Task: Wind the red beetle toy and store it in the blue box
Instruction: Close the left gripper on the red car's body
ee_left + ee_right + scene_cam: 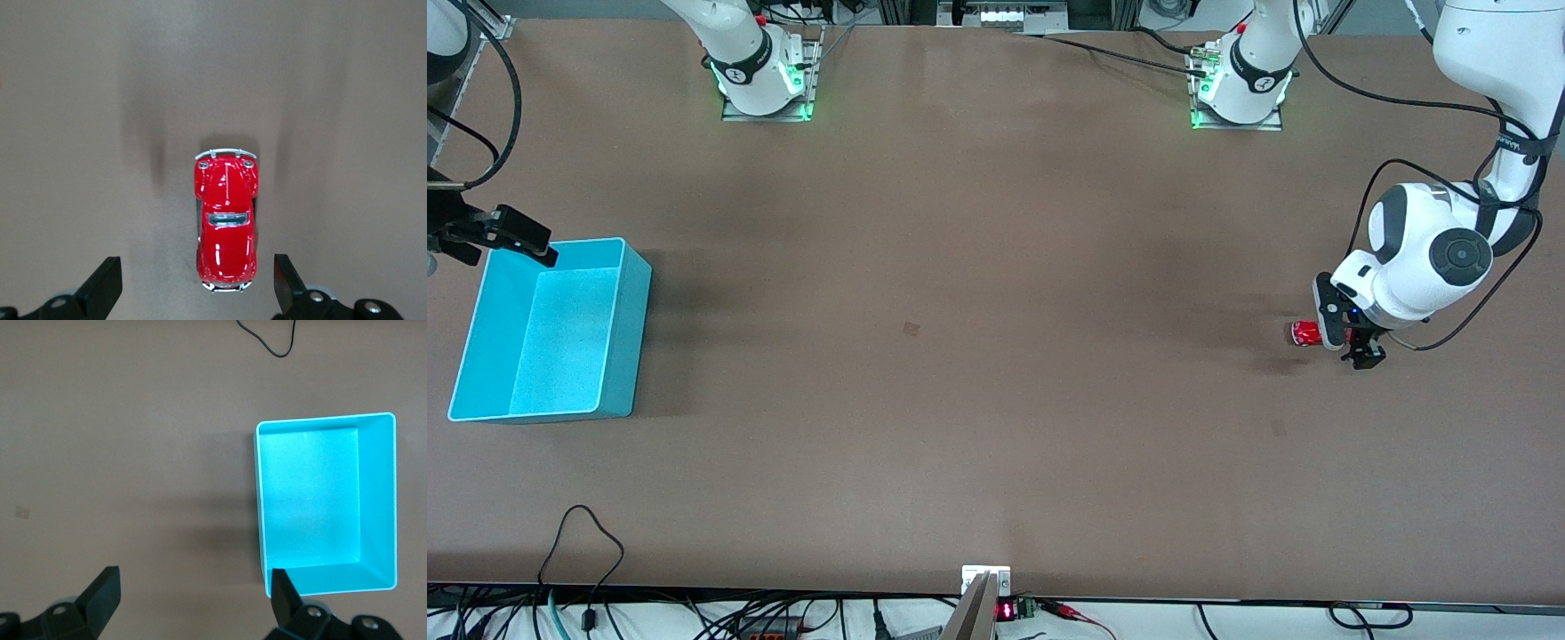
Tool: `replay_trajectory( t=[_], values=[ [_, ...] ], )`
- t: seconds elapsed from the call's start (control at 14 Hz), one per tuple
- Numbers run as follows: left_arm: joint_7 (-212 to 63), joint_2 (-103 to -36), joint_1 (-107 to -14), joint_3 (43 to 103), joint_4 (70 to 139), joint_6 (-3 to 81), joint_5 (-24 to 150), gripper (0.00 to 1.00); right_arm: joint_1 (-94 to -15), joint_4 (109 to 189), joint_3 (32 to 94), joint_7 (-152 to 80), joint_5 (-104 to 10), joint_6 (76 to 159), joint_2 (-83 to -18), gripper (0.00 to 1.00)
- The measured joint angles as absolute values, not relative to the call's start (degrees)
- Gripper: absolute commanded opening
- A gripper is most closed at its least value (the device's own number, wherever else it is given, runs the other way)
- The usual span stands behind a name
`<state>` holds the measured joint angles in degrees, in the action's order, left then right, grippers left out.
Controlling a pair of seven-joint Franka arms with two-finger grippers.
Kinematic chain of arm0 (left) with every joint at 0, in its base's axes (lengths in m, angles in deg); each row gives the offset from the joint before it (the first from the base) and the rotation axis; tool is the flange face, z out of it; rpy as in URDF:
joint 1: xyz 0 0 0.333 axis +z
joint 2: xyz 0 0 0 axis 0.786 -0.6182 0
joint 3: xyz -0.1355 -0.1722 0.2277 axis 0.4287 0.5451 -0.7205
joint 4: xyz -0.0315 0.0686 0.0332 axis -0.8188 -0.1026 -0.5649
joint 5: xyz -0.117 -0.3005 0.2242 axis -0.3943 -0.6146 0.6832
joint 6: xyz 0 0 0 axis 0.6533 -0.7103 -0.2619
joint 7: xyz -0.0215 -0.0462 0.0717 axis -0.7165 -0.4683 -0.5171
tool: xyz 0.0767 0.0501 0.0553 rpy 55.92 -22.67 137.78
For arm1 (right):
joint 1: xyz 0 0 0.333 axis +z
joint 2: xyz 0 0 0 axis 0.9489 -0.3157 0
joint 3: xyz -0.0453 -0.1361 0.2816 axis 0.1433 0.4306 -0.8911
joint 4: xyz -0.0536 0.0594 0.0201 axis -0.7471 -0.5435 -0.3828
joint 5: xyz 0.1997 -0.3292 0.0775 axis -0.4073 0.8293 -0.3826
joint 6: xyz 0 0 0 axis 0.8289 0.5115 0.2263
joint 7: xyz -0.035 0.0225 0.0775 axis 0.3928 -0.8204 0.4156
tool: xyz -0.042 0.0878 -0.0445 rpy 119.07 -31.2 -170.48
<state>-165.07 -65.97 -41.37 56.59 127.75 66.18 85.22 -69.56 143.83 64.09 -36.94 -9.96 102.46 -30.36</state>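
The red beetle toy [1305, 333] stands on the table at the left arm's end. In the left wrist view the toy [227, 223] lies lengthwise with one end between my fingers. My left gripper [1347, 336] [195, 290] is open over that end, and neither finger touches the toy. The blue box [618, 356] sits open and empty at the right arm's end. My right gripper [507, 253] [193, 603] is open and empty over the box's edge farther from the front camera, and the box [257, 507] shows below it.
A black cable loop [583, 533] lies on the table near the front edge, and it also shows in the right wrist view [267, 340]. A small dark mark [911, 329] is at the table's middle. The arm bases [765, 80] stand along the top edge.
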Motion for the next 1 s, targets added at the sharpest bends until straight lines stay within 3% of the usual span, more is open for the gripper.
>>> replay_trajectory(
  t=[0.29, 0.57, 0.86, 1.0],
  values=[
    [-165.82, -67.04, -40.92, 56.59, 128.06, 66.68, 85.22, 0.99, -69.56, 143.83, 64.09, -36.94, -9.96, 102.46, -30.36, 1.0],
    [-166.78, -67.74, -40.79, 56.6, 128.52, 68.1, 85.23, 0.73, -69.56, 143.83, 64.09, -36.94, -9.96, 102.46, -30.36, 1.0],
    [-167.0, -67.79, -40.57, 56.65, 129.47, 68.87, 85.23, 0.37, -69.56, 143.83, 64.09, -36.94, -9.96, 102.46, -30.36, 1.0],
    [-167.0, -67.79, -40.55, 56.68, 129.49, 68.89, 85.23, 0.29, -69.56, 143.83, 64.09, -36.94, -9.96, 102.46, -30.36, 1.0]
  ],
)
